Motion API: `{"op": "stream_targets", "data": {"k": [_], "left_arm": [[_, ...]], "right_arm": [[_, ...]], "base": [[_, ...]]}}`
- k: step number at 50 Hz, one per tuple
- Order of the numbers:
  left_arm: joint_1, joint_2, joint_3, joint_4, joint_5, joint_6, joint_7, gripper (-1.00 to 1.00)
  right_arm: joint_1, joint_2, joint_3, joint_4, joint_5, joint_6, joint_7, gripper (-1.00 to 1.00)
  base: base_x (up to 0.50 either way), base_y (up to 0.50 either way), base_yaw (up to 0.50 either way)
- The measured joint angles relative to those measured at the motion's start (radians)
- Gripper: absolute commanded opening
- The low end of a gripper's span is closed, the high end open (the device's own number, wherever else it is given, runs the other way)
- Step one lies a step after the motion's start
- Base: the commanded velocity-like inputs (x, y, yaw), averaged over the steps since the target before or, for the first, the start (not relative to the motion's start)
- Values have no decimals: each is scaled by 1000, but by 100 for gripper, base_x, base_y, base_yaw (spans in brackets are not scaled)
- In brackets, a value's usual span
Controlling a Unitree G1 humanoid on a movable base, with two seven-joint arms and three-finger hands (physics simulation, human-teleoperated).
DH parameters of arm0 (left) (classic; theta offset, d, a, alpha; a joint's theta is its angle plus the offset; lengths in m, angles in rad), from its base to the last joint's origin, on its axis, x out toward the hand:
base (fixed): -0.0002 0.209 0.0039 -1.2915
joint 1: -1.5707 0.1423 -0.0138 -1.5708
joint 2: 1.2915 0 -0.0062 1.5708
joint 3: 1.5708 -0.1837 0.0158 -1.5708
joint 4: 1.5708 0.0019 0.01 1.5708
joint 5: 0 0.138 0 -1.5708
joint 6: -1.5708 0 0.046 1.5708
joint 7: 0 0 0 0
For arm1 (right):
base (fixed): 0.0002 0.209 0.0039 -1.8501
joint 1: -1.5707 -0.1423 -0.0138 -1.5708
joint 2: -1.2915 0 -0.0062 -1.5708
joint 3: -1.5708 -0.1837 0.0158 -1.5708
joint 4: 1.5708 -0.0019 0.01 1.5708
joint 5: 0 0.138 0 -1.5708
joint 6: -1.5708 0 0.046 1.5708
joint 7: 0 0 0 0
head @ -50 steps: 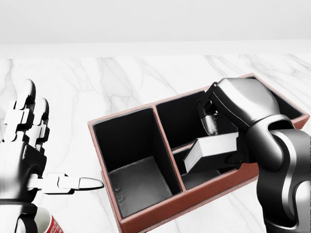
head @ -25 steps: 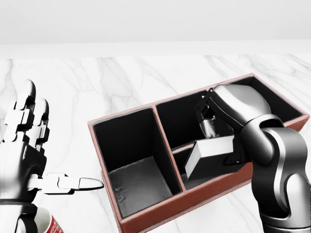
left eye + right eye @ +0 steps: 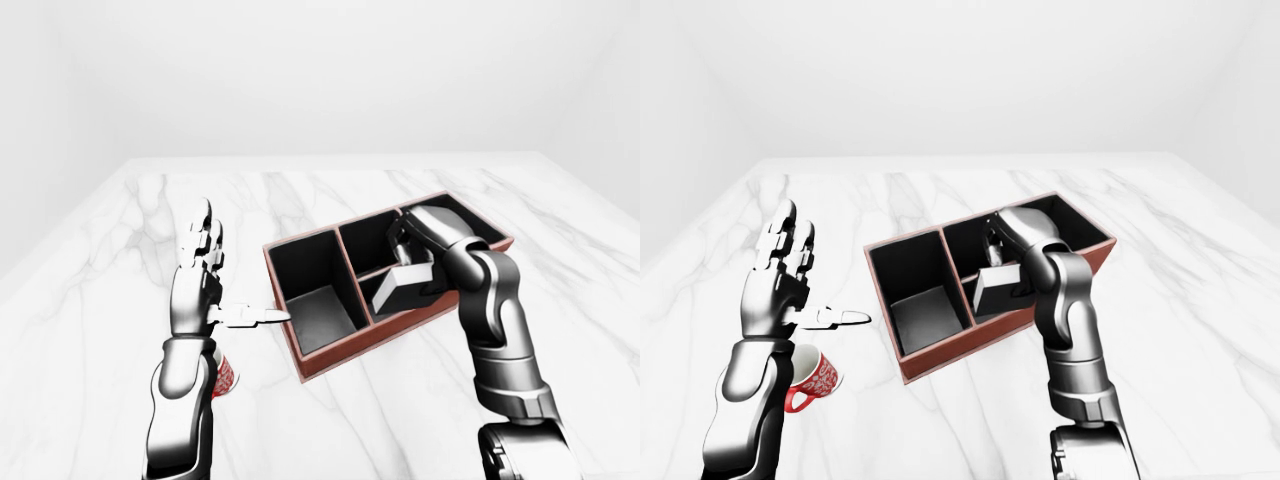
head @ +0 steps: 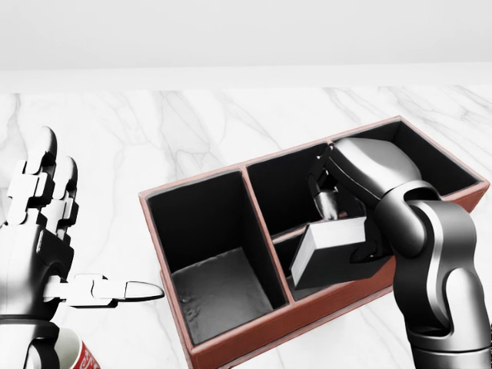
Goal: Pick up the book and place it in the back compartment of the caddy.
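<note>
- You're at the placing step: the book (image 4: 332, 250) hangs tilted over the caddy (image 4: 231, 350), low at the divider between its right-hand compartments
- Next, I'd judge, you carry it toward the upper compartment in the head view, then let go
- Right hand (image 4: 338, 201) fingers are clamped on the book
- Left hand (image 4: 42, 238) fingers are spread, holding nothing, above the surface (image 4: 115, 138)
</note>
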Motion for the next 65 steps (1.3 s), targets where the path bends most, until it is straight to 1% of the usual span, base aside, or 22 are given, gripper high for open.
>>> {"op": "stream_targets", "data": {"k": [18,40,65], "left_arm": [[0,0,1,1,0,0,0,100],[0,0,1,-1,1,0,0,100],[-1,1,1,2,4,0,0,100]], "right_arm": [[-37,-8,5,99,13,0,-53,-100],[-136,-25,15,254,17,-2,-111,-100],[-173,-25,32,416,7,-38,-202,-100]], "base": [[0,0,0],[0,0,0],[0,0,0]]}}
